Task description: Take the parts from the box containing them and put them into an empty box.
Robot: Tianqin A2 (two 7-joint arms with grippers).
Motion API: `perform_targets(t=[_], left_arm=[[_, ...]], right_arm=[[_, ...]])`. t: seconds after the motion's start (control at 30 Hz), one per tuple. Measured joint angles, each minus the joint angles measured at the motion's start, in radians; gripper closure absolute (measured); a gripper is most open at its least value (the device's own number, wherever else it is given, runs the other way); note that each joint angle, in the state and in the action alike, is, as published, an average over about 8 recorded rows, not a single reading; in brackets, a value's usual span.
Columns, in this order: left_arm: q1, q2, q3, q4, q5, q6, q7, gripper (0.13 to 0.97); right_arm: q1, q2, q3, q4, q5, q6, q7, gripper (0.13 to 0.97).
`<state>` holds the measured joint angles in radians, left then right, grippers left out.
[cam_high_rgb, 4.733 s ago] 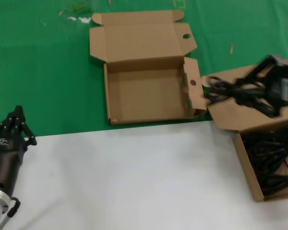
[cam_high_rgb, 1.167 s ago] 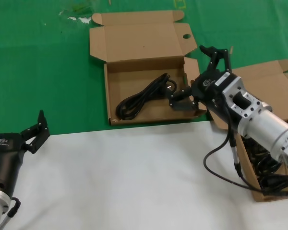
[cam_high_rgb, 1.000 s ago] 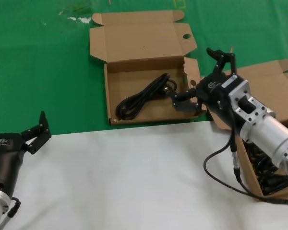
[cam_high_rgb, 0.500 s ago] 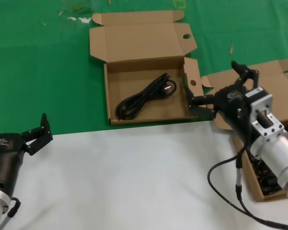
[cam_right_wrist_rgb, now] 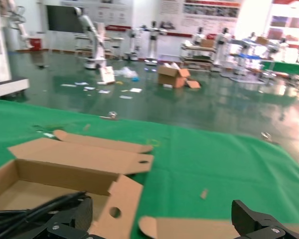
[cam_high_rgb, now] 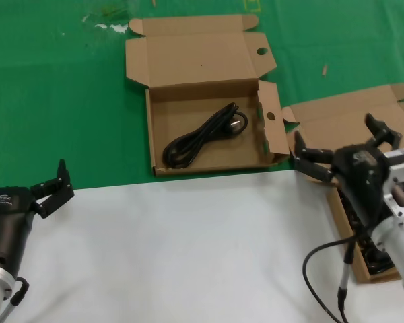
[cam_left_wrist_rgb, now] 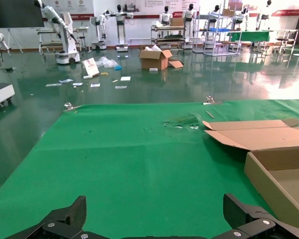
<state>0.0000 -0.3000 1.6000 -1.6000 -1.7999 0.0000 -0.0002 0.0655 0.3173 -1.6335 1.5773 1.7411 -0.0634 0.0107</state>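
Observation:
One black power cable (cam_high_rgb: 203, 136) lies looped in the wide, shallow cardboard box with finger holes (cam_high_rgb: 160, 145) at the centre back. The angled cardboard box (cam_high_rgb: 350, 116) is at the right. Its remaining parts (cam_high_rgb: 365, 250) show only as a dark strip beside my right arm, which hides the rest. My right gripper (cam_high_rgb: 342, 145) hangs open and empty over that box's lid, just right of the wide box. Its wrist view shows the open gripper (cam_right_wrist_rgb: 162, 211), the wide box (cam_right_wrist_rgb: 65, 169) and the cable (cam_right_wrist_rgb: 30, 211). My left gripper (cam_high_rgb: 27, 185) stands open at the lower left.
Green cloth (cam_high_rgb: 60, 101) covers the back of the table and a white surface (cam_high_rgb: 182, 249) the front. In the left wrist view my open left gripper (cam_left_wrist_rgb: 154, 209) looks over bare green cloth, with the wide box (cam_left_wrist_rgb: 269, 164) off to one side.
My right gripper has drawn back from the wide box toward the angled box, open and empty. The cable now lies in the wide box. The left gripper, shut at first, now stands open.

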Motion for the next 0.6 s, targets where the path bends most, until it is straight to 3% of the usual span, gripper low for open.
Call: perform_targets(t=[0.6], left_arm=[[0.000,0.000,0.000,0.000,0.000,0.000,0.000,0.132]], right_arm=[[-0.041,-0.011,0.021,0.014,0.037,0.040,-0.007,0.129]])
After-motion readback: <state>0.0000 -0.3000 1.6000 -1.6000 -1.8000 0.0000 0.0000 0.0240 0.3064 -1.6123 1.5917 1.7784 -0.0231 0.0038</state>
